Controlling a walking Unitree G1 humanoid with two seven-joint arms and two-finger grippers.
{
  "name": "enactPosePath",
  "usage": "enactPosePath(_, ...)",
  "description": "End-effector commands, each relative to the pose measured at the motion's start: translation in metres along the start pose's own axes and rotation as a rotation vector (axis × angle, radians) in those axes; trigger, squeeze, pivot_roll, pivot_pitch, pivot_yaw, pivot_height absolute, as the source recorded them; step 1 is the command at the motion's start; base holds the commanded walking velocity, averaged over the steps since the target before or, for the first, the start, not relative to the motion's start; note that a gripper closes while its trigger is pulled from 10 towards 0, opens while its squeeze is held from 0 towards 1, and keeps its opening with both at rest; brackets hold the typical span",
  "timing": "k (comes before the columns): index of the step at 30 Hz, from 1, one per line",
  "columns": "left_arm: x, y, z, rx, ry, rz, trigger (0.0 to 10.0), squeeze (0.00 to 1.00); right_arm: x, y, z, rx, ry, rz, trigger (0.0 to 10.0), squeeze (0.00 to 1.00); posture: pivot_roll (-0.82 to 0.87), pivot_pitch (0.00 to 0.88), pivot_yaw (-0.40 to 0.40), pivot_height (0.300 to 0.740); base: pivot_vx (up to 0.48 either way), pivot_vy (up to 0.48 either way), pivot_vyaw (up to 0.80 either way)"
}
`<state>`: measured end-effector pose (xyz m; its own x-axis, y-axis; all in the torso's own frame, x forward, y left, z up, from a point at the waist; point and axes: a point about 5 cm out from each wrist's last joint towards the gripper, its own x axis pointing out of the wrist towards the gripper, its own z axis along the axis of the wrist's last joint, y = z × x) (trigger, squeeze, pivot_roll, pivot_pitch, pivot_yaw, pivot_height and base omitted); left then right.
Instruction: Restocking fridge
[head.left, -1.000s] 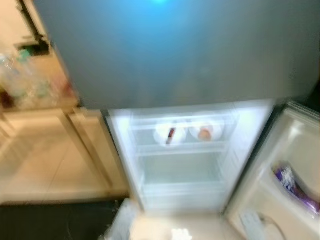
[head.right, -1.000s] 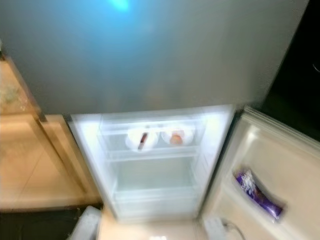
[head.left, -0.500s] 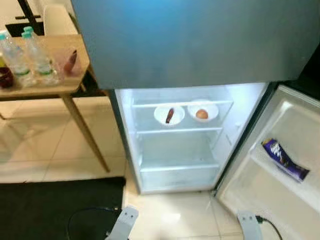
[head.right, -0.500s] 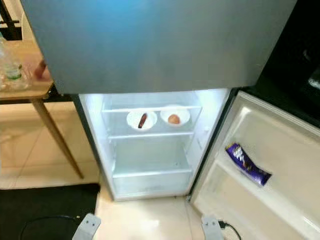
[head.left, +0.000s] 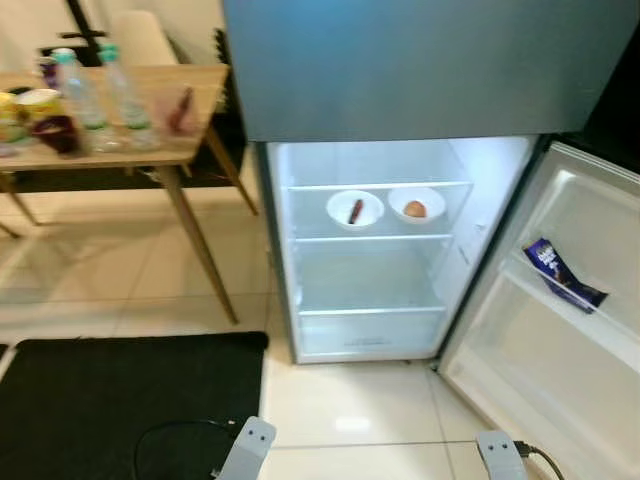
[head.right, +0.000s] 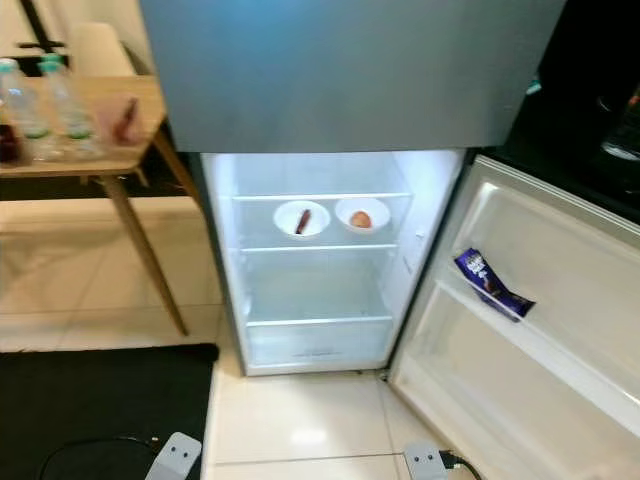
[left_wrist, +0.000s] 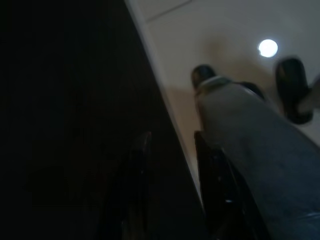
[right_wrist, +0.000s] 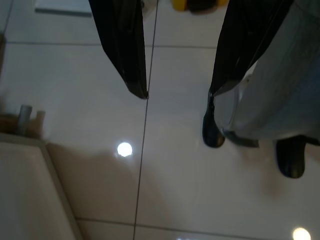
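facing the open fridge, both arms hanging idle with nothing in them

the view has pulled back and turned left since half a second ago, so the wooden table (head.left: 130, 150) with its bottles (head.left: 105, 92) now sits fuller in frame; the camera moved, not the things. the fridge (head.left: 372, 262) stands lit, door (head.left: 560, 340) swung wide, two white bowls (head.left: 355, 209) on a shelf and a purple packet (head.left: 560, 275) in the door rack. left gripper (left_wrist: 170, 165) and right gripper (right_wrist: 182, 75) both hang with fingers apart over the floor, empty. i judge it is turning to fetch stock from the table
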<state>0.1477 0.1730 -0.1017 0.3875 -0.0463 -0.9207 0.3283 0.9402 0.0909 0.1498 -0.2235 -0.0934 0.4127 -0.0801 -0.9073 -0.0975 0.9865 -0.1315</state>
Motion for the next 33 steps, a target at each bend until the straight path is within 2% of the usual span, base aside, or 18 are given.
enactPosePath(1, 0.0, -0.001, -0.0012, 0.007, 0.007, -0.004, 10.0, 0.0, -0.0006, -0.0016, -0.0051, 0.02, 0.013, -0.005, 10.0, 0.0, -0.09, 0.0, 0.005, 0.74, -0.326, 0.0, 0.0)
enactPosePath(8, 0.0002, -0.0013, 0.0001, 0.005, 0.003, -0.005, 10.0, 0.0, -0.0005, -0.0018, -0.0037, 0.023, 0.009, -0.004, 10.0, 0.0, -0.1, 0.0, 0.006, 0.74, -0.316, 0.0, 0.0)
enactPosePath(13, 0.0, 0.0, 0.0028, -0.03, -0.022, -0.019, 10.0, 0.0, -0.0003, -0.0016, -0.0025, 0.023, 0.007, -0.004, 10.0, 0.0, -0.1, 0.0, 0.006, 0.74, 0.0, 0.0, 0.0)
enactPosePath(25, -0.0003, 0.001, 0.0007, -0.05, -0.018, -0.02, 10.0, 0.0, -0.0007, -0.0013, -0.0062, 0.02, 0.018, 0.0, 10.0, 0.0, -0.1, 0.0, 0.002, 0.74, 0.0, 0.0, 0.0)
enactPosePath(33, -0.0006, 0.0013, -0.0024, -0.063, -0.013, -0.018, 10.0, 0.0, -0.0006, 0.0, -0.0073, 0.02, 0.022, 0.006, 10.0, 0.0, -0.09, 0.0, 0.003, 0.74, 0.0, 0.0, -0.77)
